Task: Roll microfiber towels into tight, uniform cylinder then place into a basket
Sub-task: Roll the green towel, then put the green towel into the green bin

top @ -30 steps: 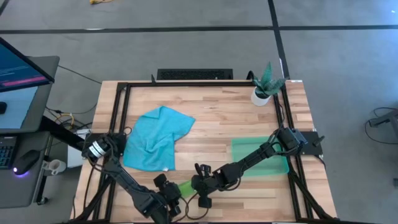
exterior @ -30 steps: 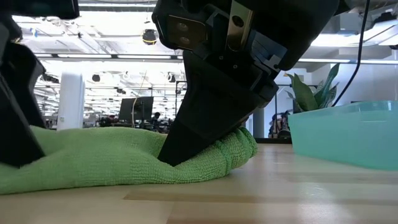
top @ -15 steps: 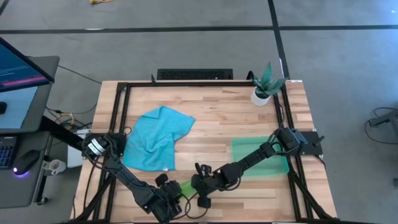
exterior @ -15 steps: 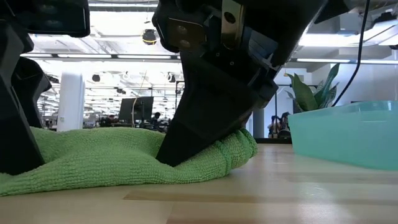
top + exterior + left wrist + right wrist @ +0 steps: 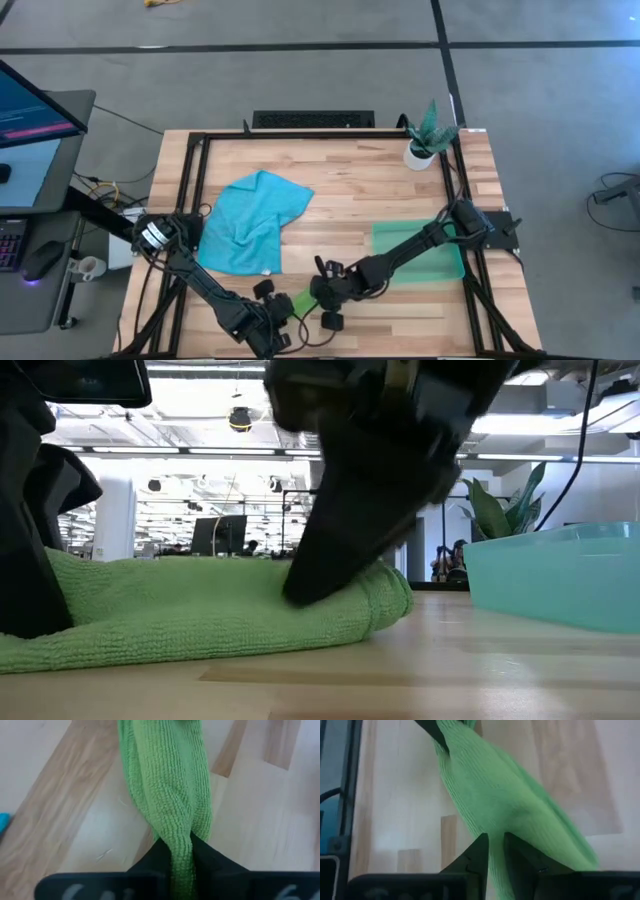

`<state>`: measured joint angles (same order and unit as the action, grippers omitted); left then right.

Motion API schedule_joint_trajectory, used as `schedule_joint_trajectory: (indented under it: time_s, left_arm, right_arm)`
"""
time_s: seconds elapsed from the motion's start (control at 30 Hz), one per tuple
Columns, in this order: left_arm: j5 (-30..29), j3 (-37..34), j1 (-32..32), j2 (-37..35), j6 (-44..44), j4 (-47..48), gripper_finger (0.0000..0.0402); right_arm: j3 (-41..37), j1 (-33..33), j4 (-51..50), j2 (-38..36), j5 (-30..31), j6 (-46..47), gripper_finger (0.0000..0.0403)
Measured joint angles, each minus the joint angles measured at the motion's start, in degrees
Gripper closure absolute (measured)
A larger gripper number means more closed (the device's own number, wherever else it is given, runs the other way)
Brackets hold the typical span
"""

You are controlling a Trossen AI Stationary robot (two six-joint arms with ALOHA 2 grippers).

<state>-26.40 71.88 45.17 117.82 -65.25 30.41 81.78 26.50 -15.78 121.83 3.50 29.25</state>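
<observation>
The lime green towel (image 5: 298, 300) lies as a loose, thick roll on the table near its front edge, running left to right (image 5: 200, 610). My left gripper (image 5: 277, 305) is shut on its left end and my right gripper (image 5: 322, 292) is part open at its right end. The turquoise towel (image 5: 255, 220) lies crumpled and spread on the table's left half, touched by nothing. The basket (image 5: 452, 262), a translucent green bin, stands on the table at the right under my right arm. My left gripper pinches the left end of the green towel (image 5: 175, 827) between its two fingers (image 5: 150, 857), several bunched layers. It comes slanting down from the table's left and near side. The towel stretches away from the fingers and rests on the table. My right gripper has let go of the green towel's right end (image 5: 495, 822), its two fingers (image 5: 480, 852) parted. It comes slanting down from the right, its tips on the upper side of the roll (image 5: 330, 585). The towel lies on the table, slack.
A small white pot with a plant (image 5: 422, 150) stands at the far right corner. A dark frame (image 5: 200, 150) runs round the table's edges. Bare wood (image 5: 360, 190) lies between the turquoise towel and the basket.
My right gripper has risen: its fingertips, low against the roll's front a second ago, now stand on its upper side near the right end. The green towel has stayed on the table. My left gripper has turned a little at the towel's left end.
</observation>
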Motion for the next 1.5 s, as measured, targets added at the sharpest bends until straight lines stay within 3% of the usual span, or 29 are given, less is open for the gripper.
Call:
schedule_joint_trajectory:
  time_s: [0.27, 0.53, 0.73, 0.93, 1.07, 1.33, 1.5]
  left_arm:
    - [1.24, 0.00, -0.54, -0.06, 5.13, -0.15, 0.0368]
    - [1.28, 0.00, -0.37, -0.07, 8.08, -0.22, 0.0373]
    - [1.30, 0.00, -0.33, -0.07, 8.72, -0.36, 0.0371]
    - [1.25, 0.00, -0.33, -0.07, 8.68, -0.58, 0.0370]
    - [1.25, -0.02, -0.33, -0.07, 8.68, -0.68, 0.0369]
    - [1.28, -0.02, -0.33, -0.07, 8.70, -0.70, 0.0369]
    - [1.25, -0.02, -0.33, -0.07, 8.70, -0.73, 0.0369]
  right_arm:
    - [0.02, 0.62, -10.53, -7.97, 1.81, -2.15, 0.0316]
    - [0.13, 11.80, -12.00, -7.58, 23.79, -0.41, 0.0316]
    - [0.30, 12.70, -7.14, -6.12, 27.90, 0.73, 0.0316]
    - [0.24, 9.54, -7.47, -6.35, 23.89, -1.68, 0.0300]
    - [0.24, 6.54, -7.78, -6.28, 14.97, -2.62, 0.0259]
    - [0.31, 2.28, -4.62, -6.28, 3.96, -8.66, 0.0168]
    - [0.31, 0.97, -4.83, -6.28, 2.19, -9.22, 0.0154]
